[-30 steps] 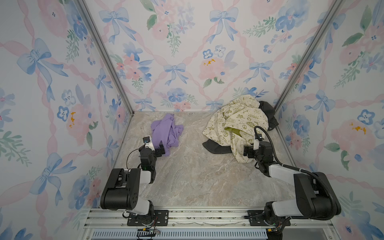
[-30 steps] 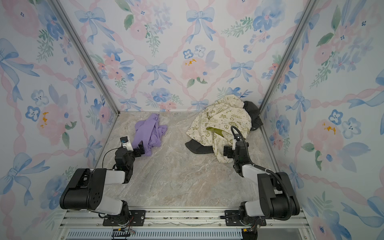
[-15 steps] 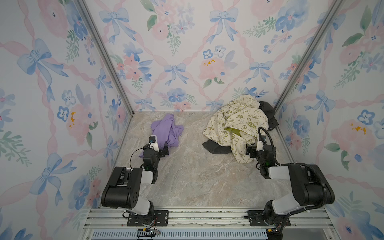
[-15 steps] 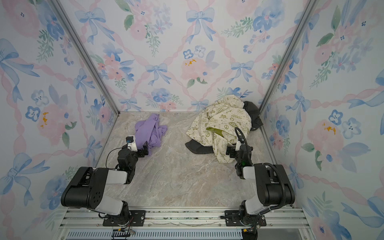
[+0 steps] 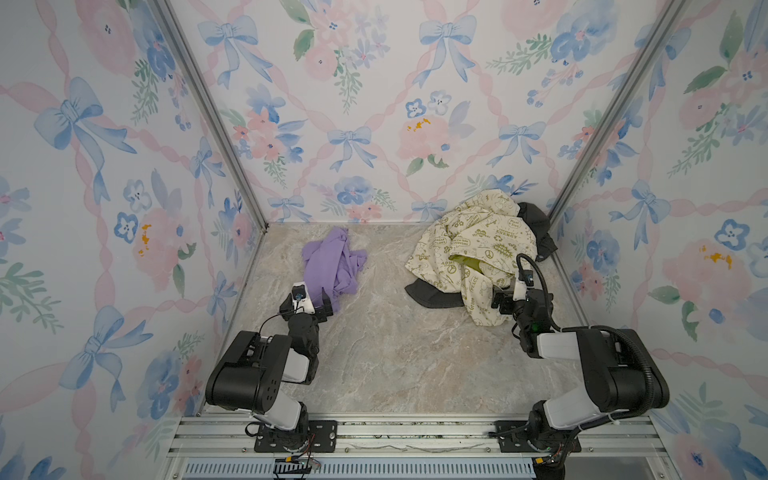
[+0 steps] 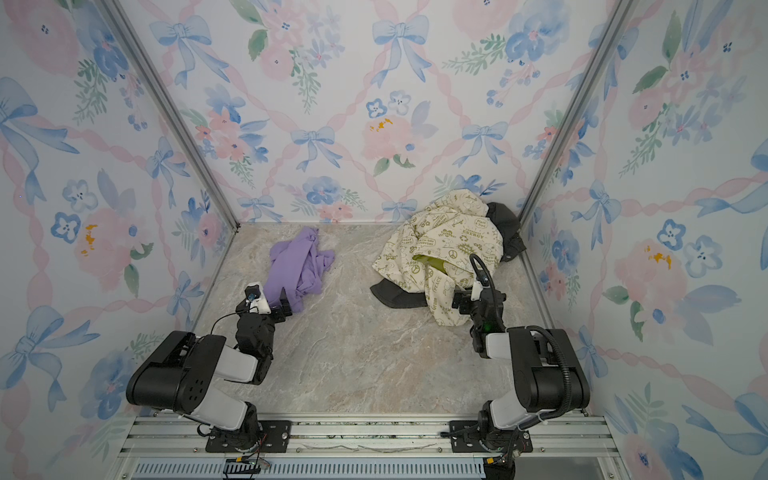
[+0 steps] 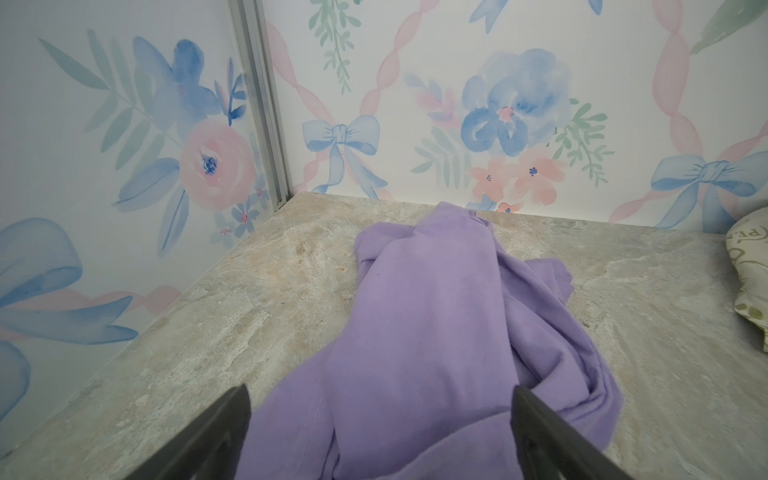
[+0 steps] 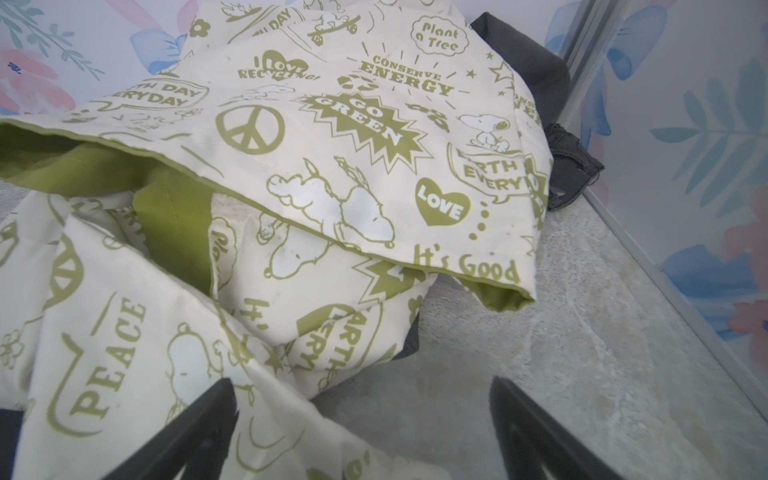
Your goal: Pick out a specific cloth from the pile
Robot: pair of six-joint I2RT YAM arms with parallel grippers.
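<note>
Since a second ago the left arm is being folded nearer its base; the cloth (image 5: 330, 266) is being left unmoved on the table (image 5: 395, 353), well apart from the pile (image 5: 469, 245). The left gripper (image 7: 380, 399) and right gripper (image 8: 362, 386) are being held wide open, gripping nothing. Light and limp, the cloth is likely best being pinched at the bunched near fold between the left jaws.
</note>
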